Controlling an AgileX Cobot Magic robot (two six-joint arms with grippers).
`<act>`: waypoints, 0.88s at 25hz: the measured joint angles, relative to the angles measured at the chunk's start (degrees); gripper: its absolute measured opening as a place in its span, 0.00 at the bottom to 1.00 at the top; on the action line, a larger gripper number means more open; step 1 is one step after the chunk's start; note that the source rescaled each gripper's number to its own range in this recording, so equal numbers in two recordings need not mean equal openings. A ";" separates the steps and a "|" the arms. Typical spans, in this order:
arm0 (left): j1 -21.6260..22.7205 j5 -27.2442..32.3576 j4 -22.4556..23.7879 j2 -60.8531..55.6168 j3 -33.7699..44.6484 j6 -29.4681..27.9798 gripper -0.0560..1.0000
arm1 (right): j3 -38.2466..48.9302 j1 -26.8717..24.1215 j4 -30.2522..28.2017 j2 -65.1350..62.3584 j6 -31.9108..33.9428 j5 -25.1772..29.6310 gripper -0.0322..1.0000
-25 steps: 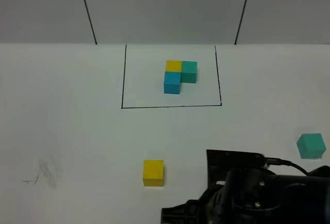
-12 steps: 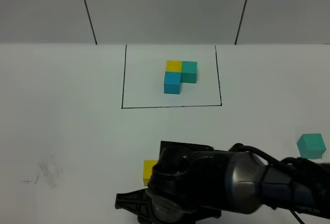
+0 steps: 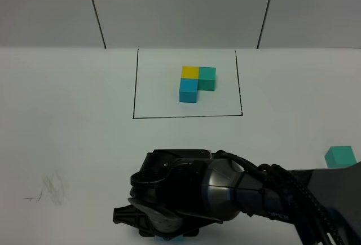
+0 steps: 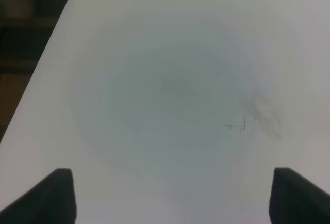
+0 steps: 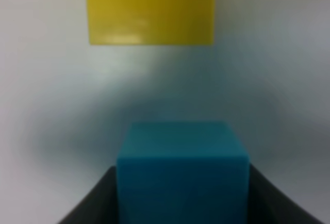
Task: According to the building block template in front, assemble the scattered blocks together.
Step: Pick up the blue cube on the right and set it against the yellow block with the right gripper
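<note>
Both jaws of the right gripper (image 5: 180, 201) clamp the matte sky-blue cube (image 5: 183, 157), holding it near the loose matte yellow cube (image 5: 149, 10), probably to join them as the black-framed three-cube template (image 3: 197, 82) farther back shows. The left gripper (image 4: 172, 195) hangs wide open, empty, over the white table (image 4: 170, 79); the matte teal-green cube (image 3: 340, 157) sits well apart, far right.

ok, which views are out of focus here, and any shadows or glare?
Right wrist view: everything soft, the sky-blue cube up close and the yellow cube beyond it both fuzzy-edged, with a broad diffuse shadow between them. Left wrist view: soft, dim grey patch mid-frame, scuff mark barely resolved. Exterior high view: template crisp, no glare.
</note>
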 joint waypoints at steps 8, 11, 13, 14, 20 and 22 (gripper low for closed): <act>0.00 0.00 0.25 0.00 0.00 0.10 0.69 | -4.99 0.14 -2.80 3.81 0.37 4.54 0.24; 0.00 0.00 0.31 0.00 0.00 0.10 0.69 | -5.55 0.14 -2.85 4.62 0.31 4.78 0.24; 0.00 0.00 0.31 0.00 0.00 0.10 0.69 | -5.68 0.14 -2.85 5.10 0.31 4.72 0.24; 0.00 0.00 0.34 0.00 0.00 0.10 0.69 | -5.68 0.14 -2.79 5.24 0.31 4.65 0.24; 0.00 0.00 0.38 0.00 0.00 0.05 0.69 | -5.68 0.19 -2.84 5.42 0.43 3.14 0.24; 0.00 0.00 0.38 0.00 0.00 0.05 0.69 | -5.68 0.19 -3.10 5.42 0.43 2.32 0.24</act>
